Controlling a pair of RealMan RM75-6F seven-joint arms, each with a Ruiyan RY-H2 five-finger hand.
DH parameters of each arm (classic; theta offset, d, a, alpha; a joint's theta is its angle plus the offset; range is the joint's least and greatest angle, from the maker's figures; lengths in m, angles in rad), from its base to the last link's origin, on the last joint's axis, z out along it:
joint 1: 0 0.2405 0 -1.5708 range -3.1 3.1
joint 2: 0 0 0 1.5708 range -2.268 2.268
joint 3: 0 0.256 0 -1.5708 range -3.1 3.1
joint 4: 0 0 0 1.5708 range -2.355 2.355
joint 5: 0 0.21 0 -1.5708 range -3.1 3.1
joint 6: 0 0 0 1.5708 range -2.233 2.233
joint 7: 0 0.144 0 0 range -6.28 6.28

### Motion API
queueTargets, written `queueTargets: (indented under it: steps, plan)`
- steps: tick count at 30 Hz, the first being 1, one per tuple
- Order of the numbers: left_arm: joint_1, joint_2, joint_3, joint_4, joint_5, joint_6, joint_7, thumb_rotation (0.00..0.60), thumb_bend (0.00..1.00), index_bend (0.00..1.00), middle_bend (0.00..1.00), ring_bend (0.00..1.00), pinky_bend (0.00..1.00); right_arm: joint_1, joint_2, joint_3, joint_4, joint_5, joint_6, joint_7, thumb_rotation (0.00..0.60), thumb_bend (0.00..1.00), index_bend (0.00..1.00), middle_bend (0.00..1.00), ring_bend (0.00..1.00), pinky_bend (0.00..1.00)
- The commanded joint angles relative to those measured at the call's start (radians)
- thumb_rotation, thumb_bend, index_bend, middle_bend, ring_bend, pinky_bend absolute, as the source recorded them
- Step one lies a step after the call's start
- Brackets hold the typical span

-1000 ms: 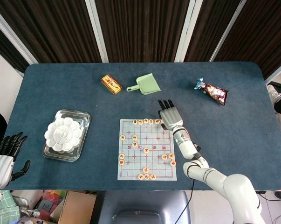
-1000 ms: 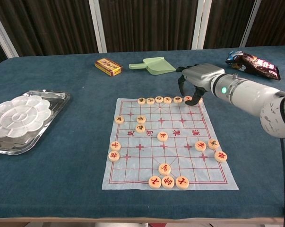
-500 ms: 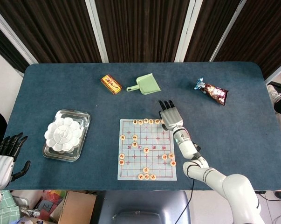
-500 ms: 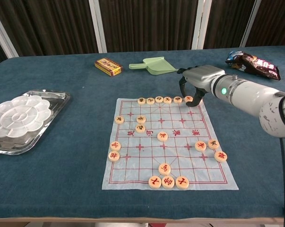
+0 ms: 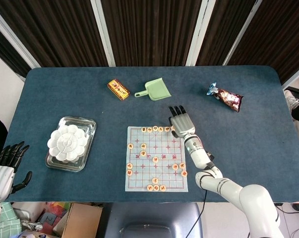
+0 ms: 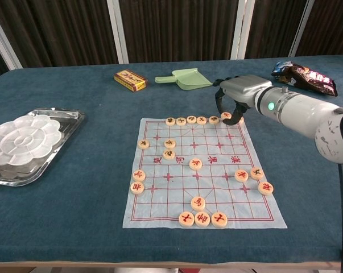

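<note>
The right robot hand [image 6: 235, 101] has closed a little since a moment ago, and a small round wooden chess piece [image 6: 226, 116] now sits pinched in its fingertips, at the far right corner of the thin white paper chess board with red lines [image 6: 202, 193]. More round wooden pieces [image 6: 191, 120] sit in a row beside it on the far edge. The board lies flat on the blue cloth worktop [image 6: 80, 187]. Behind the hand are a green plastic dustpan [image 6: 182, 78], a small yellow and red box [image 6: 129, 79] and a dark shiny snack bag [image 6: 305, 77]. The left robot hand [image 5: 4, 171] hangs off the near left edge, fingers spread, holding nothing. Near it a white flower-shaped paint tray [image 5: 67, 141] rests in a silver metal tray [image 5: 87, 124].
</note>
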Motion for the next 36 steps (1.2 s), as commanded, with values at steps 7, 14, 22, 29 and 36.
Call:
queueTargets:
  steps: [7, 14, 22, 29, 36]
  plan:
    - [0.001, -0.002, 0.004, -0.002, 0.007, 0.003, 0.009, 0.6, 0.4, 0.0, 0.0, 0.0, 0.0, -0.041, 0.067, -0.017, -0.083, -0.011, 0.042, -0.007, 0.6, 0.5, 0.65, 0.12, 0.0, 0.0]
    - [-0.001, -0.005, 0.006, -0.006, 0.011, 0.0, 0.022, 0.6, 0.4, 0.0, 0.0, 0.0, 0.0, -0.051, 0.075, -0.024, -0.087, 0.006, 0.031, -0.023, 0.6, 0.5, 0.65, 0.12, 0.0, 0.0]
    - [-0.005, -0.004, 0.004, -0.009, -0.002, -0.017, 0.027, 0.6, 0.4, 0.0, 0.0, 0.0, 0.0, -0.043, 0.06, -0.028, -0.068, 0.014, 0.02, -0.041, 0.6, 0.5, 0.63, 0.12, 0.0, 0.0]
    - [-0.007, -0.005, 0.002, -0.007, -0.006, -0.02, 0.02, 0.6, 0.4, 0.0, 0.0, 0.0, 0.0, -0.043, 0.058, -0.033, -0.071, 0.018, 0.023, -0.057, 0.6, 0.5, 0.55, 0.13, 0.0, 0.0]
    - [-0.006, -0.005, 0.004, -0.005, 0.005, -0.01, 0.013, 0.6, 0.4, 0.0, 0.0, 0.0, 0.0, -0.062, 0.094, -0.028, -0.133, 0.002, 0.061, -0.024, 0.6, 0.5, 0.46, 0.12, 0.0, 0.0]
